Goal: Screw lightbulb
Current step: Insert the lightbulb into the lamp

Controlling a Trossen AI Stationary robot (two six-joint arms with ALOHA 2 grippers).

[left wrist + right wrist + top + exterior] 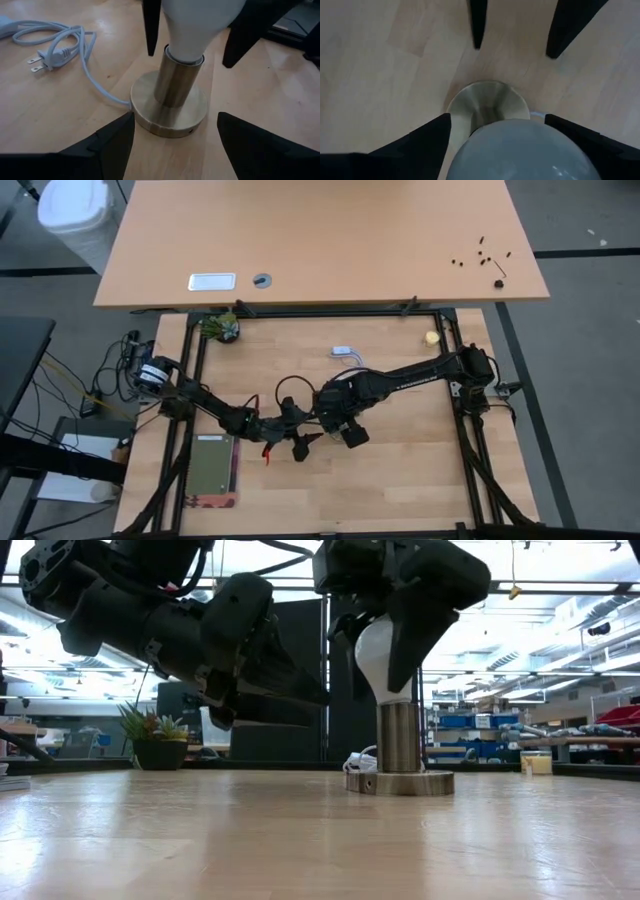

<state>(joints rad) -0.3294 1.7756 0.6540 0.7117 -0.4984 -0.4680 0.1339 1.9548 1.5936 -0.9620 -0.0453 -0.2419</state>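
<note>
Left gripper (172, 145) facing lightbulb (197, 25), cord (75, 45) beside.

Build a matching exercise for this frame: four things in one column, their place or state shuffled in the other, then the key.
Things:
1. lightbulb
2. white cord
3. potted plant
4. left gripper

Places or states:
A. far edge of the table, away from the arms
B. seated in the brass socket
C. lying loose on the wood, plug showing
D. open, raised beside the bulb

Pairs: 1-B, 2-C, 3-A, 4-D
</note>
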